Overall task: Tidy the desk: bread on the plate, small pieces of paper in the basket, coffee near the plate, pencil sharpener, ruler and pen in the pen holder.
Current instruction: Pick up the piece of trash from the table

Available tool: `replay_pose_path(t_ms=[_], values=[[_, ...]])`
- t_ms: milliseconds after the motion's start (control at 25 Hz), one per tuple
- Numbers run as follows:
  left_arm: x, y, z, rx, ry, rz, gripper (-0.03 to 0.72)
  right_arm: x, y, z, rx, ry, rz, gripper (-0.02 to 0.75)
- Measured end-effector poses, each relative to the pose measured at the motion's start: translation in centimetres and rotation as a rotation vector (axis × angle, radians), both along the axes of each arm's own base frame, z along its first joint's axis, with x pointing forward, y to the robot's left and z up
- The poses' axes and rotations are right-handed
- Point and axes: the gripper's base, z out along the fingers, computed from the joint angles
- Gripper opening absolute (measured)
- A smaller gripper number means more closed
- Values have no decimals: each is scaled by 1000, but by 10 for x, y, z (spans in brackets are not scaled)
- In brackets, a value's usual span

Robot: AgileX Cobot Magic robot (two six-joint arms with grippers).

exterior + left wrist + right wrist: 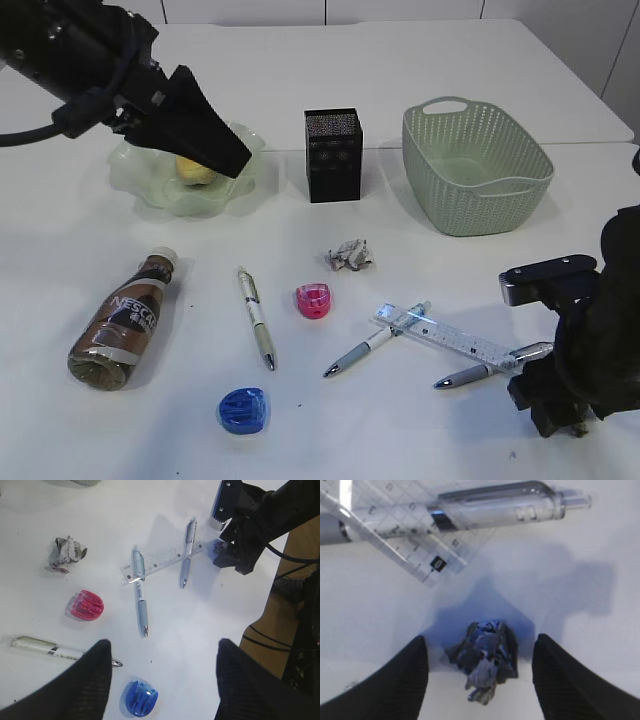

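Meanwhile, the right gripper hangs open astride a paper wad on the worktop, just beside the ruler; closing carelessly could snag that ruler. Left gripper open, empty.

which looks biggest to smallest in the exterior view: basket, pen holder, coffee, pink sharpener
1. basket
2. coffee: lying nearer the camera, so its lead over the pen holder is unsure
3. pen holder
4. pink sharpener: clearly smallest
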Motion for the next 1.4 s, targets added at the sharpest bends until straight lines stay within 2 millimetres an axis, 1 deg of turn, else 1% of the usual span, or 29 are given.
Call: replay_pose_path(t_ms=[240,320,440,480,600,680,1040,1160,1280,1320,1360,1400], values=[[0,0,0,0,0,0,460,0,0,0,1,0,-3,511],[0,0,0,0,0,0,459,0,0,0,2,0,-4,488],[0,0,0,0,0,0,457,0,0,0,3,2,-6,389],[0,0,0,0,0,0,457,0,0,0,3,2,-6,322],[0,0,0,0,0,0,453,0,0,-1,3,3,-6,200],[0,0,0,0,0,0,449,0,0,-1,2,5,-6,163],[0,0,0,0,0,0,447,-2,1,4,-1,53,-26,144],[0,0,0,0,0,0,447,-6,0,12,3,73,-42,143],[0,0,0,0,0,0,447,-11,1,25,21,73,-62,143],[0,0,0,-2,1,0,447,-11,1,25,21,73,-62,143],[0,0,0,-2,2,2,447,-11,2,40,41,47,-73,143],[0,0,0,-3,5,5,444,-11,2,40,41,47,-73,143]])
